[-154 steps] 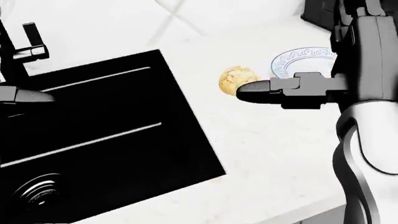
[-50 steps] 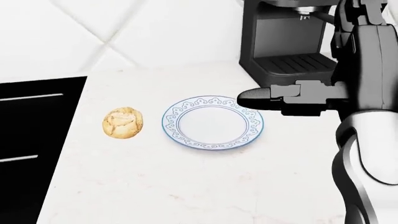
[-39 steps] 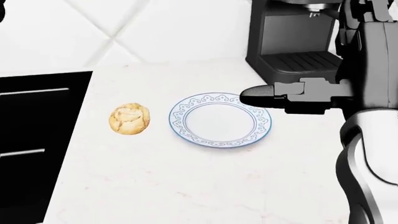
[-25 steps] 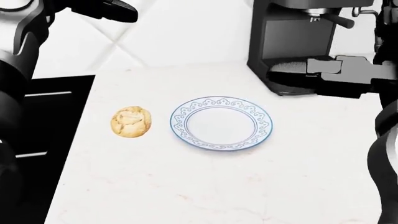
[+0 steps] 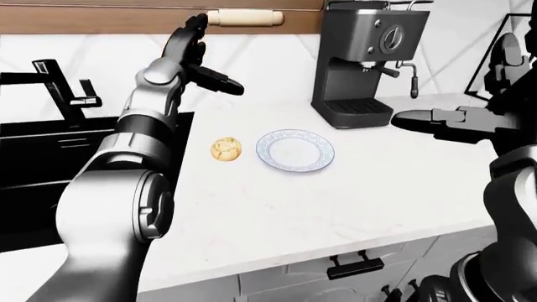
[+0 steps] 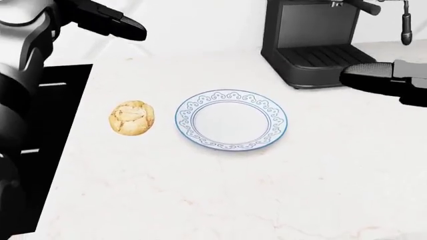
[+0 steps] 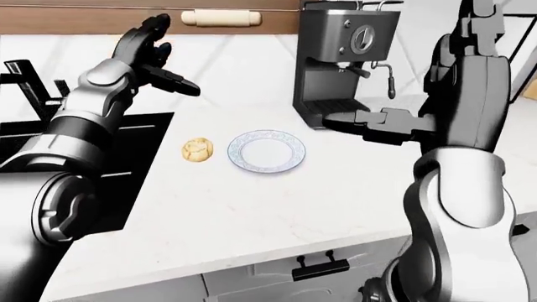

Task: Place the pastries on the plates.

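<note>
Round tan cookie [image 6: 132, 118] just left of the white plate with the blue curly rim [image 6: 231, 119], not on it yet. Left hand [image 5: 194, 55] up high with spread fingers, right hand [image 7: 362, 123] flat and open, maybe, both empty. Could shove the cookie off toward the black sink [image 5: 50, 151] if poked sideways.

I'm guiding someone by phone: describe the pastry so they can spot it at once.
Find the black coffee machine on the white counter. Below it in the head view lies a blue-rimmed plate; the pastry sits just left of it, apart. It is the only small, round, golden-brown thing there.

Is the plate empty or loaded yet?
Empty. The plate shows only its bare white centre and blue rim pattern; the pastry lies on the counter to its left in the head view, apart from it.
</note>
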Tool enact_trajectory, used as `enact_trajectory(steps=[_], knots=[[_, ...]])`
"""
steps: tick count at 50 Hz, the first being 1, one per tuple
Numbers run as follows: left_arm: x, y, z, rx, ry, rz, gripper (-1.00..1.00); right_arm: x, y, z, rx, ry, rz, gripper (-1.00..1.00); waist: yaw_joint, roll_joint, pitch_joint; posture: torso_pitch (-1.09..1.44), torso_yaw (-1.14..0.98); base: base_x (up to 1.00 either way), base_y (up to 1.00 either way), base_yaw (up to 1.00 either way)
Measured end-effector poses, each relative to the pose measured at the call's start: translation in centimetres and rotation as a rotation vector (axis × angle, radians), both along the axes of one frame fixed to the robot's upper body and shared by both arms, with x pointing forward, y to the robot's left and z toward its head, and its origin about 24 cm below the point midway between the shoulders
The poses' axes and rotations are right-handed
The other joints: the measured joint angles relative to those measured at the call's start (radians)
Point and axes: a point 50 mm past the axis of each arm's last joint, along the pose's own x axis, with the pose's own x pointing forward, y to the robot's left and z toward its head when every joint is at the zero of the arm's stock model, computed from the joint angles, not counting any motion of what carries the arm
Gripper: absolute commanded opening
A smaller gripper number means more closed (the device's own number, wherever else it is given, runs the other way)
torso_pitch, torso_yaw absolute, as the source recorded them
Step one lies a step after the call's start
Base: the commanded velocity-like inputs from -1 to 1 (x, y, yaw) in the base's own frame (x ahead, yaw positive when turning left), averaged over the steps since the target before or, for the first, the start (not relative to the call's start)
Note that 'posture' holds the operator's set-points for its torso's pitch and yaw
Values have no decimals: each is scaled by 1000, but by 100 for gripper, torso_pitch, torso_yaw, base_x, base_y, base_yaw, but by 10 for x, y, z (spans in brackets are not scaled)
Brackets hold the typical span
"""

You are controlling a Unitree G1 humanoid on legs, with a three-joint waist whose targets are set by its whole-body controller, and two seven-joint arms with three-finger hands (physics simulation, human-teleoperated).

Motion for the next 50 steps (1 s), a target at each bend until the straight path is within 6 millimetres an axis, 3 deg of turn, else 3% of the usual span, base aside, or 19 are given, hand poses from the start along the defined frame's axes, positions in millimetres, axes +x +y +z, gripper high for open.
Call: enact_trajectory(steps=[9, 22, 45, 50], knots=[[0, 2, -4, 17, 29, 3, 100, 4, 1, -3, 1, 16, 13, 100, 3, -2, 52, -19, 0, 0, 0, 0], [-1, 6, -29, 62, 173, -24, 100, 2, 1, -1, 5, 10, 15, 100, 3, -1, 131, -15, 0, 0, 0, 0], [-2, 0, -59, 89, 257, -11, 100, 3, 3, -6, 10, 17, 19, 100, -1, 6, 137, -15, 0, 0, 0, 0], [-1, -4, -55, 114, 239, -26, 100, 4, 4, -6, 9, 16, 23, 100, -2, 4, 138, -14, 0, 0, 0, 0]])
